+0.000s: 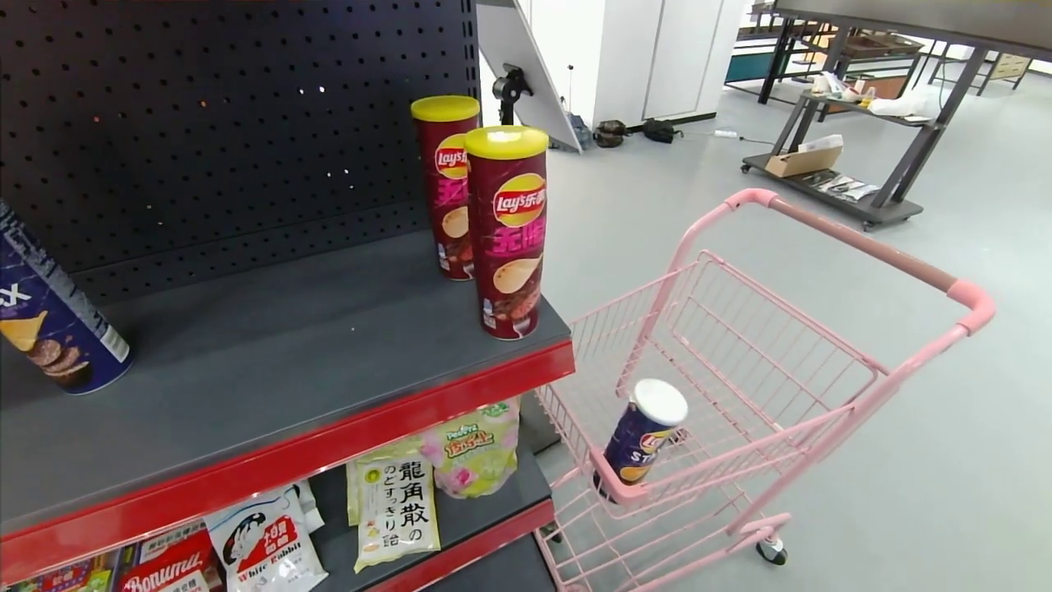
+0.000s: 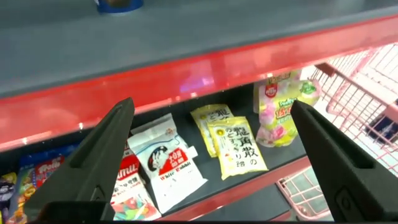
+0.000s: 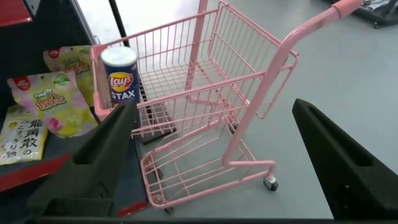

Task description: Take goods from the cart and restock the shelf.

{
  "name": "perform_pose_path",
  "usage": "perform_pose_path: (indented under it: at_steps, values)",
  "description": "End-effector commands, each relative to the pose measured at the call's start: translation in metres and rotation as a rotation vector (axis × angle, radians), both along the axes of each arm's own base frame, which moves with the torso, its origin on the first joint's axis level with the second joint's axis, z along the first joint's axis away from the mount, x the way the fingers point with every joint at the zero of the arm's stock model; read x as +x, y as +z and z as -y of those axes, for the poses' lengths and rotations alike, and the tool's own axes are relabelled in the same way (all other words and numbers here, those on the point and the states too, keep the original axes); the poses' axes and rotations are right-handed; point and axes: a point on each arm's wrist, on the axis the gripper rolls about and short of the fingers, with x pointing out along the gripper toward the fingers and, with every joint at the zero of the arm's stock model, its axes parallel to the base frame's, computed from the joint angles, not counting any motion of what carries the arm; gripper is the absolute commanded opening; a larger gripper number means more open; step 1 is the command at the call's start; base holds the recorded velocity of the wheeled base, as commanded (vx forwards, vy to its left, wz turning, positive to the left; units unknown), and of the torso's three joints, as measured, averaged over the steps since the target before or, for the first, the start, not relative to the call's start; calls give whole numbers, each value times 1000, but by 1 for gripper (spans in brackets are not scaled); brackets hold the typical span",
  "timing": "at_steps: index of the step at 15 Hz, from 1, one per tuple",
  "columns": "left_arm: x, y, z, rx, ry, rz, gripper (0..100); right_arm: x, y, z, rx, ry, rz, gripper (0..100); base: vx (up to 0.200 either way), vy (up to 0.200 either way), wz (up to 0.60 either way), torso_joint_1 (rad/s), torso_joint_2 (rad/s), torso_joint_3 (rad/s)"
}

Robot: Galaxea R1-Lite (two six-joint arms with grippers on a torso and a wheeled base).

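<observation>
Left gripper (image 2: 211, 106) spread wide, facing snack bags (image 2: 236, 146) on lower shelf. Top shelf (image 1: 271, 362) – blue tube (image 1: 49, 325) far left, two maroon cans (image 1: 505, 234) right end. Right gripper (image 3: 212, 104) spread – Stax can (image 3: 118, 74) upright in pink cart (image 3: 273, 68), ahead of claw, apart.

**Colleague:** What can't you see from there?

**Operator:** On the top shelf (image 1: 271, 353), the left blue can (image 1: 62, 329) is cut off by my head view's left edge, and its top is out of frame. The rear maroon can (image 1: 442, 164) is partly hidden behind the front maroon can (image 1: 509, 238). The pink cart (image 1: 863, 242) hides the base of the blue can inside it (image 1: 643, 436) behind its rim.

**Colleague:** And lower down?

**Operator:** The shelf's red edge (image 1: 329, 448) covers the tops of the candy bags (image 1: 394, 510). The picture's bottom edge crops the cart's base. The things on the far black trolley (image 1: 879, 212) are too small for me to tell.
</observation>
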Motion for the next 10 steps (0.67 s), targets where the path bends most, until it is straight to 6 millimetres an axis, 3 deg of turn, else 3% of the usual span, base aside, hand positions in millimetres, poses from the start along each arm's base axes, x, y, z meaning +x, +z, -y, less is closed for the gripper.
perform_pose_path:
  at_steps: [1, 7, 10]
  values:
    - [0, 0, 0, 0, 0, -1, 100, 0, 0, 0, 0, 1, 0, 100, 0, 0, 0, -144, 408, 256]
    - [0, 0, 0, 0, 0, -1, 100, 0, 0, 0, -5, 3, 0, 100, 0, 0, 0, -167, 511, 335]
    - [0, 0, 0, 0, 0, -1, 100, 2, 1, 0, -12, 11, -24, 100, 0, 0, 0, -45, 160, 115]
